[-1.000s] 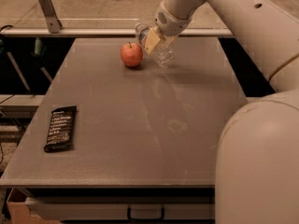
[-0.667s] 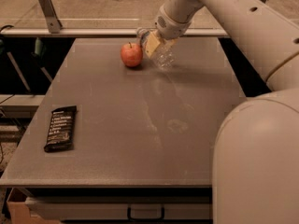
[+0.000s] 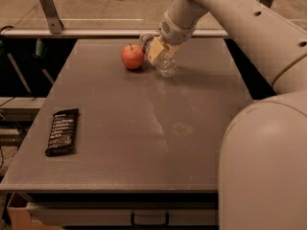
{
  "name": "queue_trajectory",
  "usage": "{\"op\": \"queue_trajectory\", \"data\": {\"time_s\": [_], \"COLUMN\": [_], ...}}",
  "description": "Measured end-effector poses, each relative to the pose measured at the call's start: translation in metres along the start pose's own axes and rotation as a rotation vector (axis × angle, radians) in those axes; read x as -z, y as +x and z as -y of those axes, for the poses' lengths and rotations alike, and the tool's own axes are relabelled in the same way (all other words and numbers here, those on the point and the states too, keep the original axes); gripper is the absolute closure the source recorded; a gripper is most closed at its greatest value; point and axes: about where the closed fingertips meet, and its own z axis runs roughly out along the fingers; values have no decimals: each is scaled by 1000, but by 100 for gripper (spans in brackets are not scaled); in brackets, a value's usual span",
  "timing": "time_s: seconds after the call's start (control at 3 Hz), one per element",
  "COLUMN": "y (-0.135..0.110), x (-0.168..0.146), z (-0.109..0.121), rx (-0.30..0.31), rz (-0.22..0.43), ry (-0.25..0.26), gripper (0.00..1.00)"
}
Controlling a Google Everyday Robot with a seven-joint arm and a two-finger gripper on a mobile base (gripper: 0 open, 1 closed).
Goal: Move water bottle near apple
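A round red-orange apple (image 3: 132,56) with a short stem sits on the grey table (image 3: 144,128) near its far edge. Just right of it a small clear crinkled water bottle (image 3: 166,64) rests on the table, its upper part hidden by the gripper. My gripper (image 3: 154,48) reaches down from the upper right and its tan fingers (image 3: 155,50) are opening around the bottle, a few centimetres right of the apple.
A black snack bar wrapper (image 3: 63,131) lies at the table's left front. A metal rail with an upright bracket (image 3: 49,4) runs behind the table. My white arm and base (image 3: 264,143) fill the right side.
The arm and the bottle stay in nearly the same place beside the apple. The gripper has begun to open.
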Motion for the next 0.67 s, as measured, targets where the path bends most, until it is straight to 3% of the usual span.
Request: {"op": "queue_trajectory", "data": {"time_s": [0.33,0.67], "y": [5,11], "x": [-3,-5], "z": [0,-2], "rx": [-8,-10], "rz": [-6,-11], "ry": [1,1], "gripper": [13,0]}}
